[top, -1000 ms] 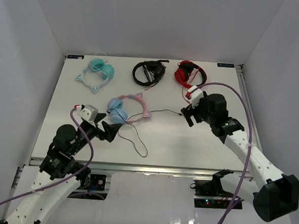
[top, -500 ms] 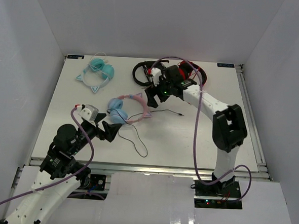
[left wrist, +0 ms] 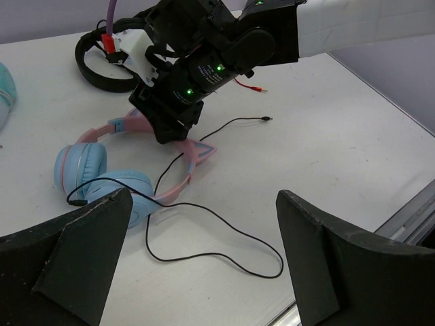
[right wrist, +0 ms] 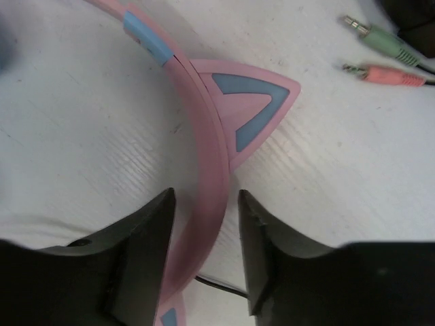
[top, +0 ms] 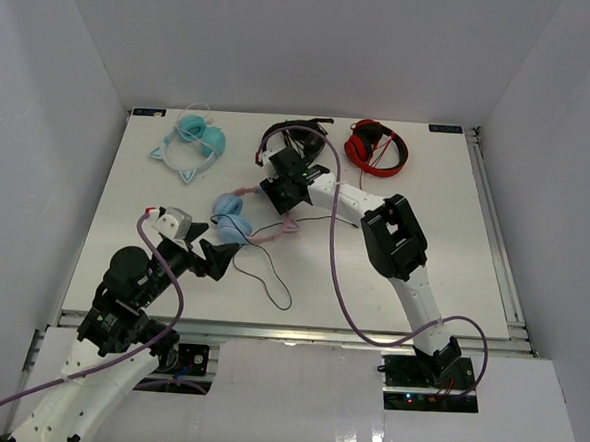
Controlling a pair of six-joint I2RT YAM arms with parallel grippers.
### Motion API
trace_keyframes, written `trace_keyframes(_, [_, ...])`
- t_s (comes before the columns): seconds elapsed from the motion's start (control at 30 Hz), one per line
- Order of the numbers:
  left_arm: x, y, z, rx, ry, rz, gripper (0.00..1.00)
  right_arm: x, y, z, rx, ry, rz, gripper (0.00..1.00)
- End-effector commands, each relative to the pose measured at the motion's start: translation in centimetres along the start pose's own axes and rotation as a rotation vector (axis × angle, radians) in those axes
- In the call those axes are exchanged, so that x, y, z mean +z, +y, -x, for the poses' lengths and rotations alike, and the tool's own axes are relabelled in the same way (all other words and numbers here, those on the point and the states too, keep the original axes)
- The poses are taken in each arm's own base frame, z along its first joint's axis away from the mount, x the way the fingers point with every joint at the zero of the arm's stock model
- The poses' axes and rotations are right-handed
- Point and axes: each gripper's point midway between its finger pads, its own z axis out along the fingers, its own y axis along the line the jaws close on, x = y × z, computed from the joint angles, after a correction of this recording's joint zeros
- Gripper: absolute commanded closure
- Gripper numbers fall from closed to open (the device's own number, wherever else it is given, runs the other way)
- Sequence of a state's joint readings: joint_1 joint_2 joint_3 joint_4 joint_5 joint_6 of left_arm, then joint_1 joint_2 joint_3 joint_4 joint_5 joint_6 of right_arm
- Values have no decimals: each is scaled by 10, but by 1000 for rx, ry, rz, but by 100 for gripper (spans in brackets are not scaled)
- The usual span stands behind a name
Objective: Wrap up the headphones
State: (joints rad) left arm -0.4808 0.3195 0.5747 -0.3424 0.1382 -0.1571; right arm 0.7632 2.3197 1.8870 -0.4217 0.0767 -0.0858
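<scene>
At the middle of the white surface (top: pixel 424 249), lying flat: headphones (top: pixel 233 220) with a pink cat-eared band and two round light blue cups. Straight above the band, just beside one cat ear: right fingers (right wrist: pixel 146 251), pointing down, one on each side of the pink band. Only narrowly apart, with a thin strip of surface showing between each finger and the band; so around it, but not pressed on it.

On the near side of the headphones, well clear of the nearer cup: left fingers (left wrist: pixel 88 251), spread wide, with nothing between them. High above the surface, not touching it.

From the nearer cup: thin black cable (left wrist: pixel 224 255), in a loose loop on the near side of the headphones, then back past the band and out to the right of it, ending in a small plug (left wrist: pixel 267 119) free on the surface.

Beyond the headphones, toward the far edge: teal cat-eared pair (top: pixel 189 144) to the left, well apart; black pair (left wrist: pixel 109 83) straight behind, partly hidden by the right arm; red pair (top: pixel 377 146) to the right, well apart. Just beyond the cat ear, in the right wrist view: green plug (right wrist: pixel 380 42) and pink plug (right wrist: pixel 391 76), side by side.
</scene>
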Motion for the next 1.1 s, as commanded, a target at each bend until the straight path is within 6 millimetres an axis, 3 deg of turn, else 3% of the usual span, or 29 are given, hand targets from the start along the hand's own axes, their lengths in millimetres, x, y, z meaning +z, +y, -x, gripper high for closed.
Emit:
trace_keyframes(0.0, [-1, -2, 4, 9, -16, -11, 2, 14, 16, -22, -92, 63, 106, 76])
trace_keyframes(0.1, [-1, -2, 3, 8, -17, -10, 2, 19, 26, -33, -113, 93, 131, 92])
trace_keyframes(0.17, [-1, -3, 3, -2, -21, -18, 2, 13, 28, -30, -124, 84, 147, 92])
trace_keyframes(0.33, [3, -4, -5, -50, -22, -24, 2, -45, 14, 27, -134, -67, 134, 92])
trace_keyframes(0.4, [5, -20, -10, -32, -6, -121, 2, -102, -14, 67, -88, -198, 107, 92])
trace_keyframes(0.47, [8, -36, -9, -26, -15, -223, 5, -176, -44, 101, -40, -345, 56, 92])
trace_keyframes(0.53, [12, -51, -19, -56, 22, -319, 10, -229, -72, 109, 21, -433, 4, 92])
trace_keyframes(0.63, [19, -64, -32, -118, 84, -398, 12, -291, -124, 98, 147, -534, -83, 92])
trace_keyframes(0.73, [27, -71, -39, -150, 110, -429, 2, -342, -147, 66, 217, -593, -145, 92])
trace_keyframes(0.77, [30, -72, -40, -147, 111, -430, 2, -351, -152, 58, 233, -604, -159, 92])
trace_keyframes(0.8, [35, -74, -40, -133, 108, -425, 2, -373, -158, 53, 248, -642, -191, 92])
trace_keyframes(0.9, [50, -90, -58, -87, 152, -437, 2, -399, -175, 26, 304, -673, -264, 92])
trace_keyframes(1.07, [82, -109, -99, 101, 191, -448, 2, -461, -187, 12, 343, -771, -356, 92])
